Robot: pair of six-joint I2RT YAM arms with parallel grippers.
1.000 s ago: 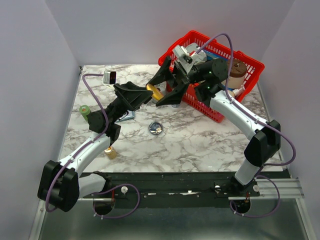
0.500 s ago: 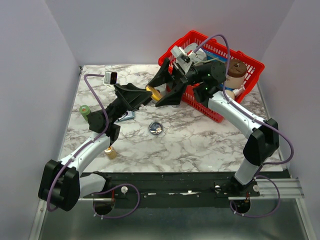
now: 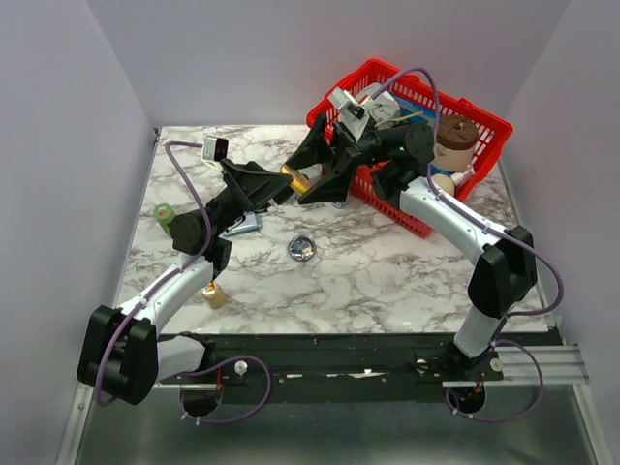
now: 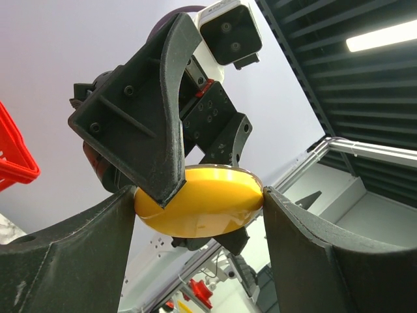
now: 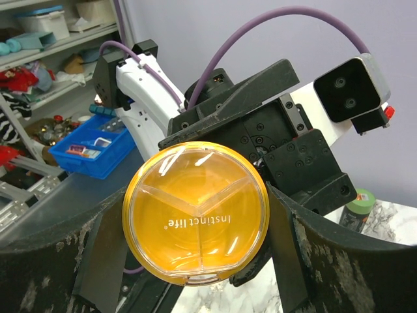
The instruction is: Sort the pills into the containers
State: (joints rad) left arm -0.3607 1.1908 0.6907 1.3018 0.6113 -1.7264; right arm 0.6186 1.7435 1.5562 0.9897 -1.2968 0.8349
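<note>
The translucent orange dish (image 3: 294,178) is held in the air over the far middle of the table, gripped from both sides. My left gripper (image 3: 281,187) is shut on its rim from the left, my right gripper (image 3: 310,180) from the right. In the left wrist view the dish's orange underside (image 4: 208,212) sits between my fingers (image 4: 98,254), with a right finger across it. In the right wrist view its clear three-part lid (image 5: 195,241) faces the camera. The silvery dish (image 3: 302,249) lies on the marble nearer the arms. I cannot make out any pills.
A red wire basket (image 3: 480,121) holding a brown-lidded jar (image 3: 457,136) stands at the back right. A green bottle (image 3: 165,214) stands at the left, a small amber bottle (image 3: 214,294) at the near left, and a flat silvery pack (image 3: 244,224) under the left arm.
Both grippers, with the orange dish between them, have hardly moved. The silvery dish has not moved.
</note>
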